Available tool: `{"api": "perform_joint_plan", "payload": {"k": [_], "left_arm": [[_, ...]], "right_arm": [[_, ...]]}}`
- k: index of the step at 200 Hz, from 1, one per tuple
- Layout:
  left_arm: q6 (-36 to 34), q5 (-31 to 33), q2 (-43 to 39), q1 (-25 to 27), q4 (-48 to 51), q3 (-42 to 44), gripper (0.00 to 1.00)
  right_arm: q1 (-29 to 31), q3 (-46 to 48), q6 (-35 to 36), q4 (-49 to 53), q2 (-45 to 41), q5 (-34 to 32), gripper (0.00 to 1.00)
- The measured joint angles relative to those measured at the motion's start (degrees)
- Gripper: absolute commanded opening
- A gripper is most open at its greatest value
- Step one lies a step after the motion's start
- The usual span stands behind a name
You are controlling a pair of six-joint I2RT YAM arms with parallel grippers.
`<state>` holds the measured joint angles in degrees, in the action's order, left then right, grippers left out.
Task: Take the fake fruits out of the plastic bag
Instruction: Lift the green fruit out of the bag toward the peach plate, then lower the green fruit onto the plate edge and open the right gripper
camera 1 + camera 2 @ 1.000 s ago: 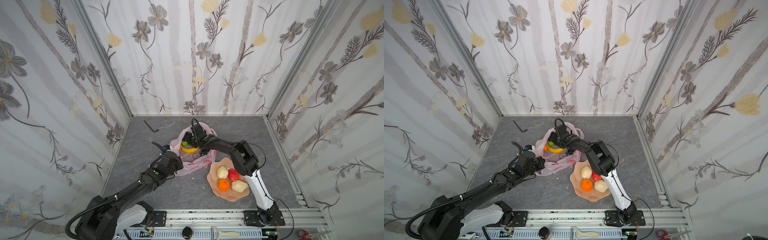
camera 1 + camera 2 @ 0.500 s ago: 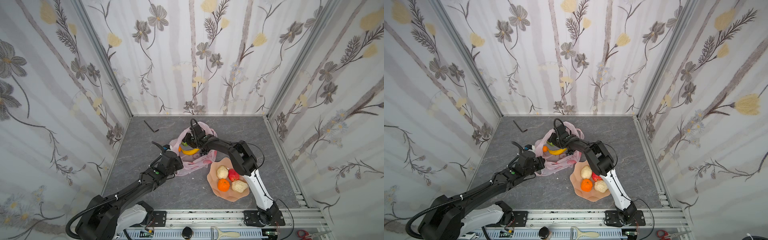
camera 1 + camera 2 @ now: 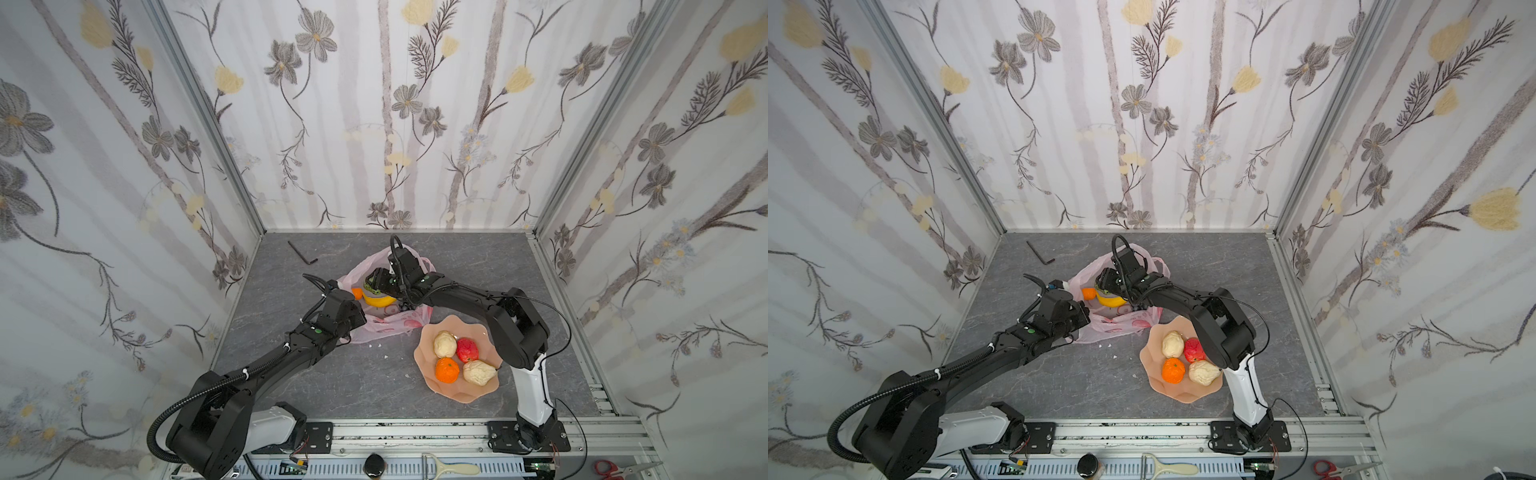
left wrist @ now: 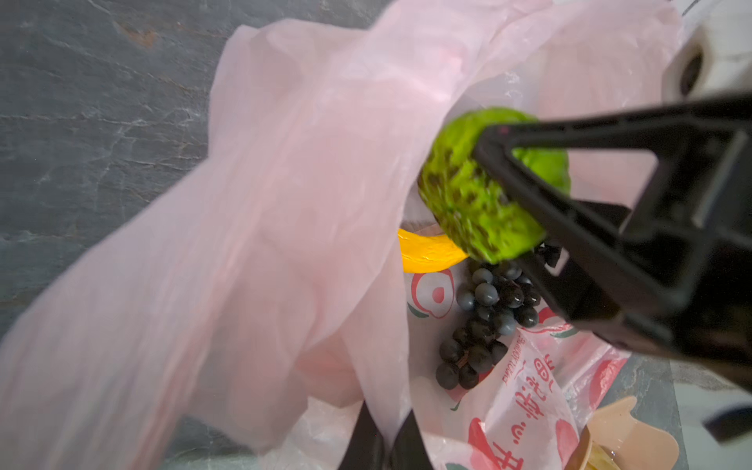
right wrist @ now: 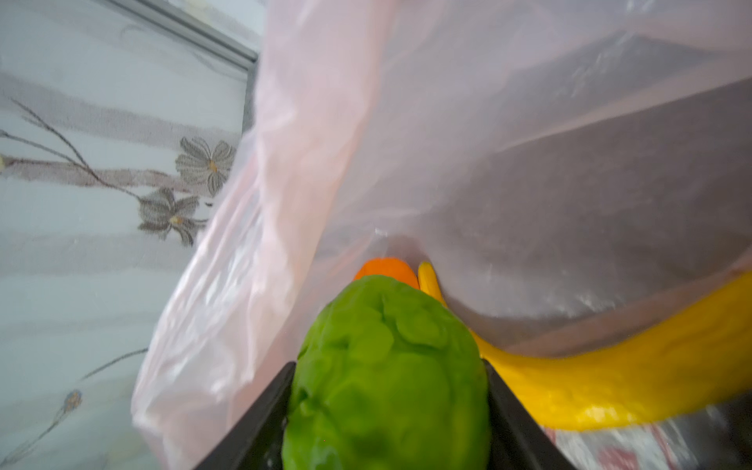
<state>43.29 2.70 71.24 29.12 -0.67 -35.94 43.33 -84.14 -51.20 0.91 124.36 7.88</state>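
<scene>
Left arm (image 3: 291, 357) stretches low and forward from the near rail; left gripper (image 4: 384, 427), jaws pinched together on the plastic bag (image 4: 244, 203). Right arm (image 3: 469, 299), elbow bent, reaches leftward to the middle; right gripper (image 5: 388, 366), jaws clamping the green fruit (image 4: 460, 191).

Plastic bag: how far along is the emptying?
Done: four fruits sit in the dish. In hand: right gripper shut on the green fruit in the plastic bag mouth, left gripper pinching its edge. Left: banana, grape bunch and an orange inside.
</scene>
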Motion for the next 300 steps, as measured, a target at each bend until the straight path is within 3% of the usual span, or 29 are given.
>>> {"api": "perform_joint_plan", "payload": {"k": [61,107,150,248,300], "left_arm": [[-1.99,-1.4,1.7,-2.36,-0.57,-0.17,0.0],[-2.78,-1.42,1.36,-2.62,-0.83,0.98,0.0],[-2.86,-1.01,1.33,-2.67,-0.92,1.7,0.0],[-3.5,-0.61,1.33,-2.71,-3.06,2.97,0.0],[-3.32,-1.27,1.33,-2.71,-3.93,3.56,0.0]], "right_arm": [[2.54,14.67,6.95,0.0,-19.69,-5.64,0.61],[8.07,20.79,11.85,8.07,-31.43,-13.03,0.61],[11.98,26.8,12.2,16.33,-40.94,-20.31,0.62],[21.09,34.34,-0.33,29.4,-49.46,-29.64,0.61],[24.04,37.0,-7.67,30.05,-47.6,-31.21,0.61]]}}
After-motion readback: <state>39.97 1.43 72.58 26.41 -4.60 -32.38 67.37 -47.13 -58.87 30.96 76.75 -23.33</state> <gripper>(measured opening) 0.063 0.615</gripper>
